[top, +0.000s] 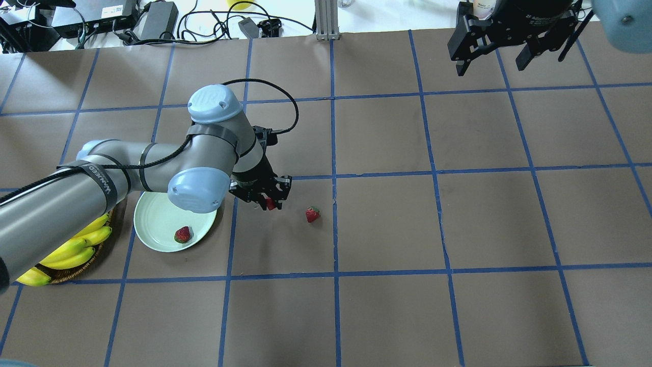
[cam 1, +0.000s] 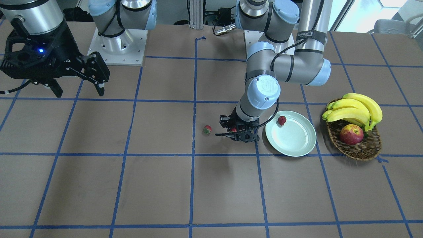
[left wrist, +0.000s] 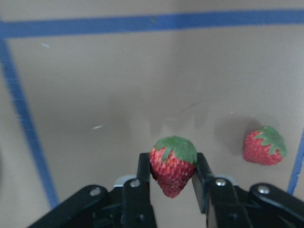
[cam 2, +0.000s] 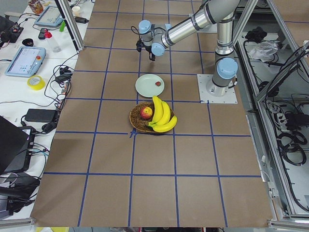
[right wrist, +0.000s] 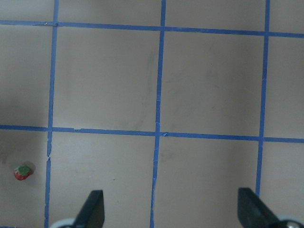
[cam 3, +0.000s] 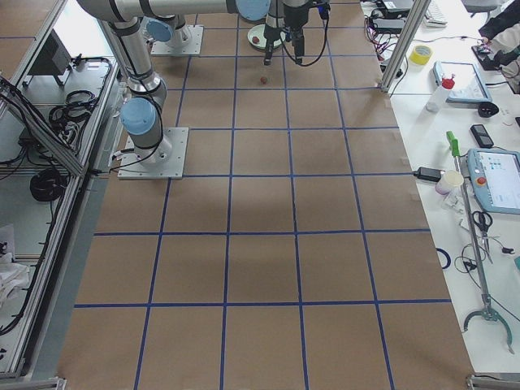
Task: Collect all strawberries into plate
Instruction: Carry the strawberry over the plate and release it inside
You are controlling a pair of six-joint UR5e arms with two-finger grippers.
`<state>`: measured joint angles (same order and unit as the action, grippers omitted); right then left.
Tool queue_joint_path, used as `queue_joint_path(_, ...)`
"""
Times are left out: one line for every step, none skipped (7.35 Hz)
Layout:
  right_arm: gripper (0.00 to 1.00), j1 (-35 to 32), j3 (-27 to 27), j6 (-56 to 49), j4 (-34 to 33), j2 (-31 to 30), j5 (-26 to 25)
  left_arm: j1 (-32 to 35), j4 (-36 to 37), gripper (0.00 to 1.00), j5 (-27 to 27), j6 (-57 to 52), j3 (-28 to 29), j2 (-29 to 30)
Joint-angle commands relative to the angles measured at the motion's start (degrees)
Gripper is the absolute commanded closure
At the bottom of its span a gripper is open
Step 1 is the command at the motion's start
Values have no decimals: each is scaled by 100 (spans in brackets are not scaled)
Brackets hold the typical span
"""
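The left end effector point(top: 269, 203) pinches one strawberry point(left wrist: 173, 164) across its red flanks just beside the plate point(top: 153, 224), which holds another strawberry point(top: 182, 234); the third strawberry point(top: 312, 214) lies on the desk point(top: 387, 224) a little farther from the plate, and the right end effector point(right wrist: 173, 211) hangs spread, well away from it. Light, soft and easily bruised, the fruit likely wants a gentle hold at its widest part, below the cap. Bare desk leads to the plate; only its raised rim needs clearing.
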<state>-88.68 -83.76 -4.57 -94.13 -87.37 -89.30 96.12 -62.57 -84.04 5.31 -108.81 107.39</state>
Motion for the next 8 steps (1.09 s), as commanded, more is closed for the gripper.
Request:
queue_joint_path(0,0,0,0,0,0,0,-671,-1183,100,-384,-291,849,-105)
queue_joint_path(0,0,0,0,0,0,0,-996,-1222,100,-794,-607,852,-105)
queue_joint_path(0,0,0,0,0,0,0,-1312,-1178,100,-1216,-880,687,-61)
queue_joint_path(0,0,0,0,0,0,9,-1611,-1152,100,-1324,-1161,555,-52)
queue_joint_path(0,0,0,0,0,0,9,-1858,-1152,100,-1334,-1512,536,9)
queue_joint_path(0,0,0,0,0,0,9,-2026,-1160,100,-1334,-1559,518,44)
queue_joint_path(0,0,0,0,0,0,9,-2036,-1152,100,-1334,-1585,405,62)
queue_joint_path(0,0,0,0,0,0,9,-2054,-1126,83,-1352,-1577,360,115)
